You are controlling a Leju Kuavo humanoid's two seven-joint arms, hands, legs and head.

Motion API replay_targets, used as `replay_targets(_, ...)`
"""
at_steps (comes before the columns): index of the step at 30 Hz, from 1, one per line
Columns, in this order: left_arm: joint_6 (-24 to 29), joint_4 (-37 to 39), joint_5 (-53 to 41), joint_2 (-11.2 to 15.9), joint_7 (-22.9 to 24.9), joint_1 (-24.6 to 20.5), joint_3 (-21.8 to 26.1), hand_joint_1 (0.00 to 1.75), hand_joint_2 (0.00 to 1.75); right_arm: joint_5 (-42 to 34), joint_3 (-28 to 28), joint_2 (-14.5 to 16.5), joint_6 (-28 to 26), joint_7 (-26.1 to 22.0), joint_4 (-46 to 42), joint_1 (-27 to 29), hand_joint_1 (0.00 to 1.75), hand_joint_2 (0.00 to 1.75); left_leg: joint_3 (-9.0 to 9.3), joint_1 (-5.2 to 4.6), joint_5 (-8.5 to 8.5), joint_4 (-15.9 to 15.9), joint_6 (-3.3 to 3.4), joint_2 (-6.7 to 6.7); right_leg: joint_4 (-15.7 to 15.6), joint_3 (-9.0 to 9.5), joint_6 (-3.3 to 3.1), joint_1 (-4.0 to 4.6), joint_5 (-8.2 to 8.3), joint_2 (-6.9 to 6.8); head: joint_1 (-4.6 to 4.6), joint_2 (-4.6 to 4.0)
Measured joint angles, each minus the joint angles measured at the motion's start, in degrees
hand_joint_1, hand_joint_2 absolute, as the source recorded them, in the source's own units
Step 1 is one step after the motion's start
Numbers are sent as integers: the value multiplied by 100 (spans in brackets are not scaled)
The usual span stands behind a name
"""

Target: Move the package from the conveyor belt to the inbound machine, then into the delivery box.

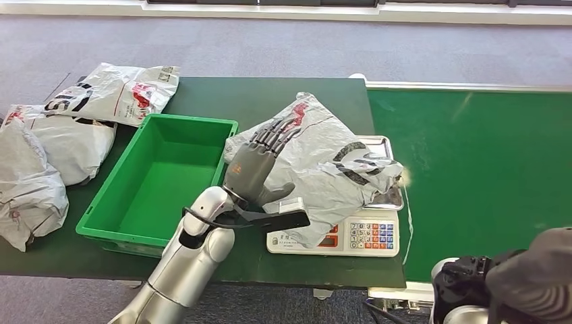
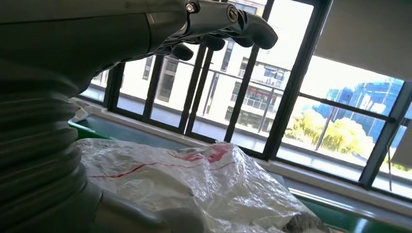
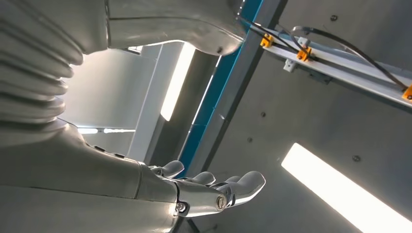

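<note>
A crumpled grey package point(image 1: 330, 162) with red and black print lies on the white scale point(image 1: 364, 237), the inbound machine, between the green box point(image 1: 162, 182) and the conveyor belt point(image 1: 485, 169). My left hand point(image 1: 255, 167) is at the package's left side with its fingers stretched out over the top and its thumb by the near edge. In the left wrist view the fingers point(image 2: 243, 24) stand clear above the package point(image 2: 194, 179), holding nothing. My right hand point(image 3: 204, 189) is turned palm up toward the ceiling with its fingers apart and nothing in it. The right arm point(image 1: 472, 287) sits low at the front right.
The green box is empty and stands just left of the scale. Three more grey packages point(image 1: 115, 91) point(image 1: 67, 145) point(image 1: 27, 196) lie on the dark table point(image 1: 222, 94) to the left. The green belt stretches to the right.
</note>
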Motion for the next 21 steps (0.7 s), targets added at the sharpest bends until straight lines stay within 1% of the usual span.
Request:
replay_targets(4,-126,419,37,72,-77,-257,-73,0,175,-20,-54,0,0,4,-45,16,0,175,-1,0,1,0,0,2,0,-1,0,0,1,5,0,0)
replay_targets(10,-199,696,90,120,-122,-407,-121,0,175,-26,-81,0,0,4,-66,25,0,175,-2,0,-1,0,1,2,0,-2,1,0,-1,3,0,0)
replay_targets(12,-470,796,219,133,-257,-467,-156,0,175,-44,-88,0,0,4,-66,27,0,175,-3,0,-1,0,1,1,0,-2,1,0,-2,3,0,0)
replay_targets(16,-1380,1256,653,170,-805,-694,-296,0,175,-108,-116,0,0,4,-66,27,0,175,-3,0,0,0,1,1,0,-2,1,0,-1,1,1,0)
replay_targets(18,-1616,1522,798,184,-1027,-827,-374,0,175,-122,-140,0,0,4,-66,27,0,175,-2,0,0,0,1,2,0,-2,1,0,1,3,1,0)
replay_targets(21,-1783,1856,958,190,-1227,-1016,-490,0,175,-122,-190,0,0,4,-67,27,0,175,-2,0,1,0,1,2,0,-1,1,0,2,2,0,0)
